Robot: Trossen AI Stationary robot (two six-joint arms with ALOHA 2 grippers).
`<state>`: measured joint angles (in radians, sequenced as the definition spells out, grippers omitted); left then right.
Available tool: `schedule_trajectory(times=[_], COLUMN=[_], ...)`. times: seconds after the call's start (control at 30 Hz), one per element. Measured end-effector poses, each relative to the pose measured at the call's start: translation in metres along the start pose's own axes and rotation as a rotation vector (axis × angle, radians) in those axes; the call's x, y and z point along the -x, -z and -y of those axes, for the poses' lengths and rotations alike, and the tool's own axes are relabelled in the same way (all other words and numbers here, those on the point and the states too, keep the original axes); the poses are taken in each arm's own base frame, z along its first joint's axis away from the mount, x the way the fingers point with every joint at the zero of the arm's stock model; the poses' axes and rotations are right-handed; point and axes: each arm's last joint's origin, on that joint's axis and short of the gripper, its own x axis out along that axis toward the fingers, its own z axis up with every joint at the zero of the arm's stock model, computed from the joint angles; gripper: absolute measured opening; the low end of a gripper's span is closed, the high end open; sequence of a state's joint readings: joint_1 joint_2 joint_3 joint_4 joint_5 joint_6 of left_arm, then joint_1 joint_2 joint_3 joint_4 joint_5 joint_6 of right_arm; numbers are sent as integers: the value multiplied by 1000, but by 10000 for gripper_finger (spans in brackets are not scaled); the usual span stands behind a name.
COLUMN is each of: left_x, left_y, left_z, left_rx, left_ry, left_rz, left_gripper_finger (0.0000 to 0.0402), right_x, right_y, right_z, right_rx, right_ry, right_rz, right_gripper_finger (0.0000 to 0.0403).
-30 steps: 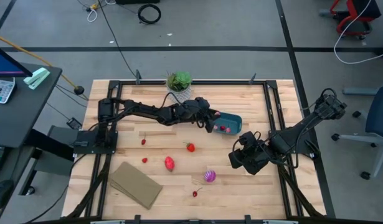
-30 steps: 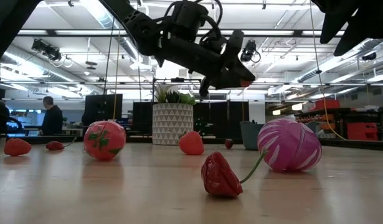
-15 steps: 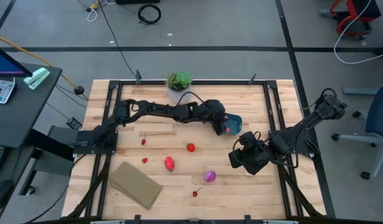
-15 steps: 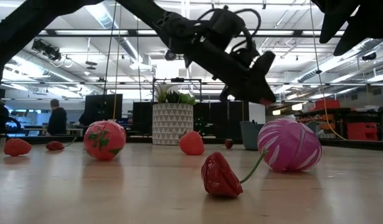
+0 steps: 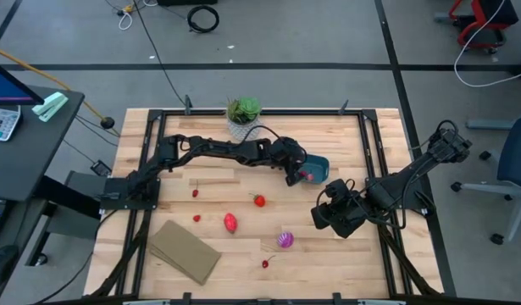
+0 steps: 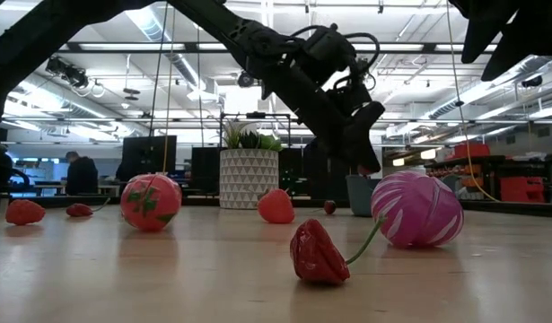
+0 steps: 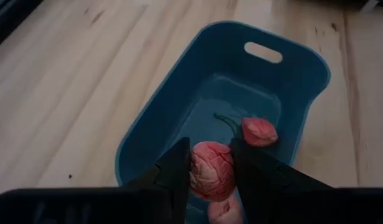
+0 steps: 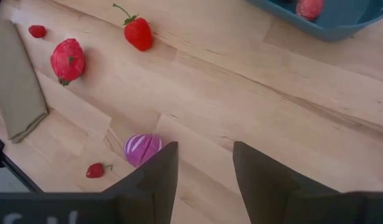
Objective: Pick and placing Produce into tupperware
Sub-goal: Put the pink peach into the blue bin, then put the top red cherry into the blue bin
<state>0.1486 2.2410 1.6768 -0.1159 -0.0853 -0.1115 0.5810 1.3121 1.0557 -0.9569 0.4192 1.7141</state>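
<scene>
Left wrist view puts my left gripper low in the frame, its two dark fingers closed on a pinkish-red piece of produce, held directly over the teal tupperware. Another small pink piece already lies on the tub floor near the frame's centre, and a third shows just under the held one. I judge this the placing step: the piece is above the open tub and only needs releasing, so my next move is to spread the fingers while staying inside the rim, then lift clear without nudging the tub wall. From the high view, the tub sits right of centre on the tabletop, with my right gripper waiting just below it in the frame, fingers apart and holding nothing. Still loose on the tabletop are a strawberry, a larger red fruit, the purple-and-white striped one, and small cherries toward the lower middle and left. A tan slab lies at lower left.
</scene>
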Motion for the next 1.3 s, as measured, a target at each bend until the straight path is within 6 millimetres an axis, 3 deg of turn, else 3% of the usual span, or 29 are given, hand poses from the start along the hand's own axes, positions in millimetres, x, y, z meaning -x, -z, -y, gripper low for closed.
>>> schedule_trajectory(times=[0.27,0.7,0.97,1.13,1.3], left_x=[-16,-17,-16,0,33], left_y=[18,17,16,2,-18], left_z=[3,1,0,0,-1], left_rx=[-37,-37,-22,-23,-62], left_ry=[-1,-2,-4,-1,-2], left_rz=[-64,-52,-41,-15,-22], left_gripper_finger=[121,124,176,202,204], right_x=[0,0,0,0,0], right_y=[0,0,0,0,0], right_z=[0,0,0,0,0], right_rx=[13,24,24,24,24], right_ry=[-2,0,0,0,0], right_rz=[-1,-1,-1,-1,0], right_gripper_finger=[163,163,163,163,163])
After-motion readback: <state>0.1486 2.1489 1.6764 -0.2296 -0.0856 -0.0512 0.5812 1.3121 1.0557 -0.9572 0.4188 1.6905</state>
